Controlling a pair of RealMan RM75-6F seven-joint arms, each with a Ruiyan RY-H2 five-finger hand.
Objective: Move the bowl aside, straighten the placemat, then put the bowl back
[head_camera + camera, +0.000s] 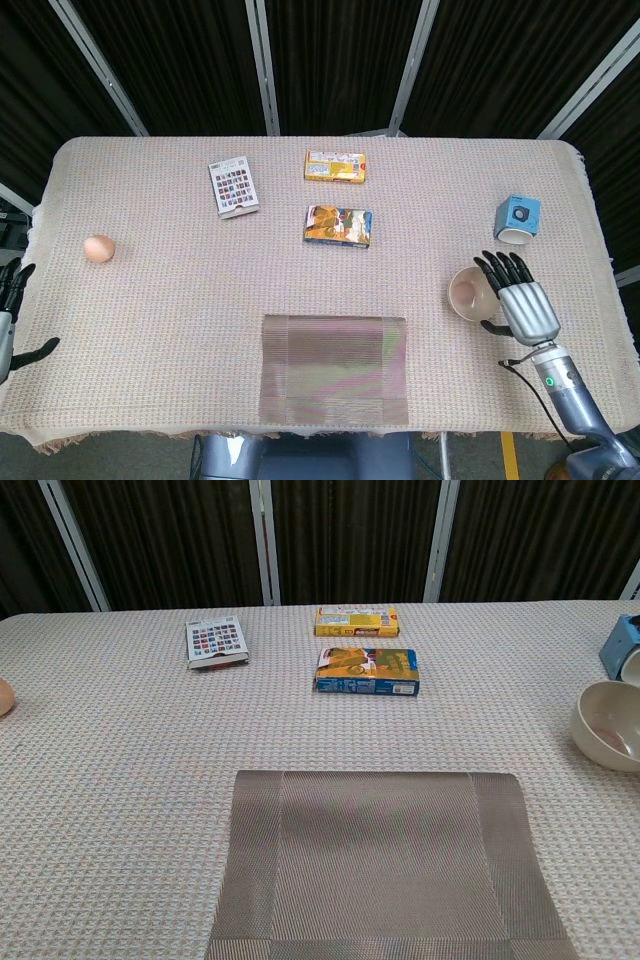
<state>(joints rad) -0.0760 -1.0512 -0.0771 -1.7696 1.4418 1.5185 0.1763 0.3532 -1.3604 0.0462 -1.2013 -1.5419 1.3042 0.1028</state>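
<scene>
One bowl (468,294) is in play, sitting low at the right side of the table (150,300), well apart from the placemat (335,370). The right hand (522,303) is open just beside it, fingers extended; whether it has set the bowl down cannot be told. This position clears the placemat for straightening, which appears to be the next step. The placemat lies bare at the near table edge, between the arms. The left hand (12,310) waits at the left table edge, fingers apart and empty, probably staged for the placemat. The chest view shows the bowl but neither hand.
</scene>
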